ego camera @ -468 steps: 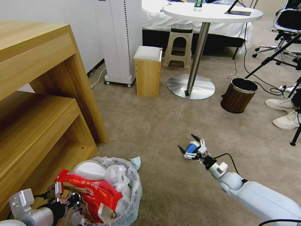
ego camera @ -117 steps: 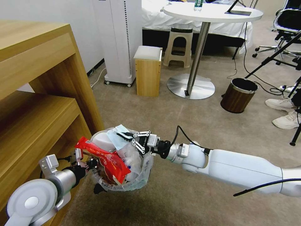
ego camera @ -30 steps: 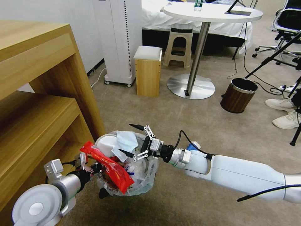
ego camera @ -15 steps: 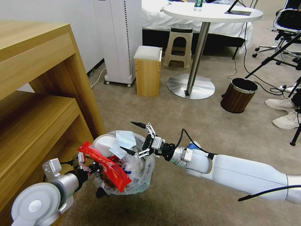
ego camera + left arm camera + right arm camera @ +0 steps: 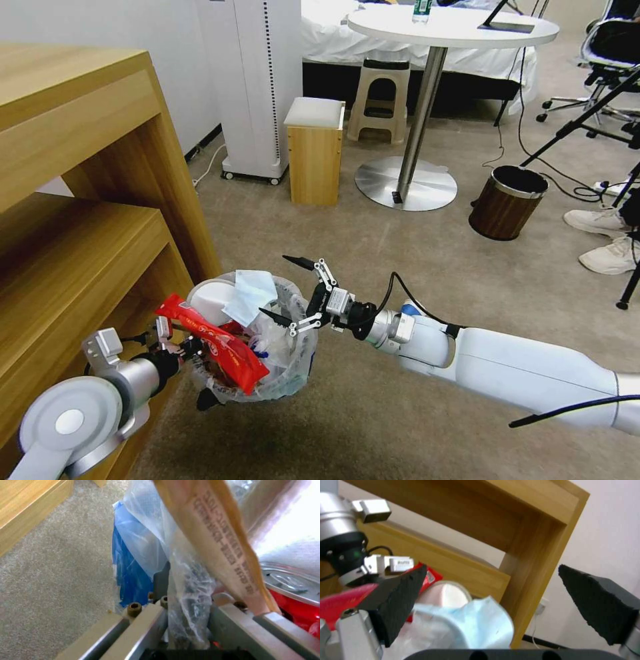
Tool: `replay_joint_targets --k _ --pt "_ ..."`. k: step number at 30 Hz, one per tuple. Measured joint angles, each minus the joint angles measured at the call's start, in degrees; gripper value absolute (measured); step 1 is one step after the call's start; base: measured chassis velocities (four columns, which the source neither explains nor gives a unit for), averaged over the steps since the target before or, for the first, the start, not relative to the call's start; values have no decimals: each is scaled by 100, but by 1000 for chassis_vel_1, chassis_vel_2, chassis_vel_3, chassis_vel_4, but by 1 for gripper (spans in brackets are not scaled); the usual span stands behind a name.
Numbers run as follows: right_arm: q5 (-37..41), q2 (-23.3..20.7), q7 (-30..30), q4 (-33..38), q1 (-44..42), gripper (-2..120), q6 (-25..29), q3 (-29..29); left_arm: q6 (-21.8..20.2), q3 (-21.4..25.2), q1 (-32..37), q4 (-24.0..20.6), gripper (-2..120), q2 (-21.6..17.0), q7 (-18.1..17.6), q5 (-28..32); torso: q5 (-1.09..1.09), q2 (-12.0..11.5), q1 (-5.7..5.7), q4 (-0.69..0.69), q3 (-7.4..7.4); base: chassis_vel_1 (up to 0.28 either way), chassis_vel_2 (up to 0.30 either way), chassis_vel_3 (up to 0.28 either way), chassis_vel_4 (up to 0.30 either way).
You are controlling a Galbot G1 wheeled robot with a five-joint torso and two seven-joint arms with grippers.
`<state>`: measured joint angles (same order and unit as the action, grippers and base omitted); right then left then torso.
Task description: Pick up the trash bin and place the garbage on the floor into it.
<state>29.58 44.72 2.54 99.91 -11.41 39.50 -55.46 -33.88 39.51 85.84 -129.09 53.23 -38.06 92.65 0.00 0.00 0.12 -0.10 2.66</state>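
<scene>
The left pincer (image 5: pixel 175 347) is clenched on the near-left rim of the bin (image 5: pixel 267 383), its fingers (image 5: pixel 146 620) pinching rim and crinkled liner (image 5: pixel 186 597) together, so the bin hangs clear of the floor (image 5: pixel 373 253), close beside the wooden shelf (image 5: pixel 87 233) on the left. Judging by the task, it is carried this way so litter can be dropped straight in. The right pincer (image 5: pixel 295 293) hangs just over the bin's right rim with its black fingertips (image 5: pixel 403 587) spread wide and nothing between them, which suits a piece just let go over the opening. The bin is small and round, dark with a blue base (image 5: pixel 128 575), lined in translucent white plastic, and heaped full: a red wrapper (image 5: pixel 213 343) slants over the near edge, a white slipper (image 5: pixel 207 300) lies at the far left, a pale blue mask (image 5: pixel 252 293) rests on top, and a red can (image 5: pixel 293 605) sits inside. A blue cup (image 5: pixel 410 309) peeks out on the floor behind the right arm.
</scene>
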Motion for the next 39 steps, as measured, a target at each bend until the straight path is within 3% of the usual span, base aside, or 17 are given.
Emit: replay_joint_targets --k 13,29,33,39 --pt "230 -208 121 -51 -330 100 -65 781 0 58 109 -81 0 6 12 -22 1 0 0 0 0 0 0 0 0" --pt "541 -725 1094 -573 -1160 100 -472 2017 -16 524 530 -435 0 -10 151 -73 1 0 0 1 0 0 0 0 0" --pt "502 -931 1429 -713 -1688 100 -776 2748 -25 609 671 -496 0 34 229 -156 2 0 0 0 0 0 0 0 0" --pt "346 -1017 1523 -1209 -2590 100 -798 3989 -26 628 712 -538 0 84 257 -226 2 0 0 3 0 0 0 0 0"
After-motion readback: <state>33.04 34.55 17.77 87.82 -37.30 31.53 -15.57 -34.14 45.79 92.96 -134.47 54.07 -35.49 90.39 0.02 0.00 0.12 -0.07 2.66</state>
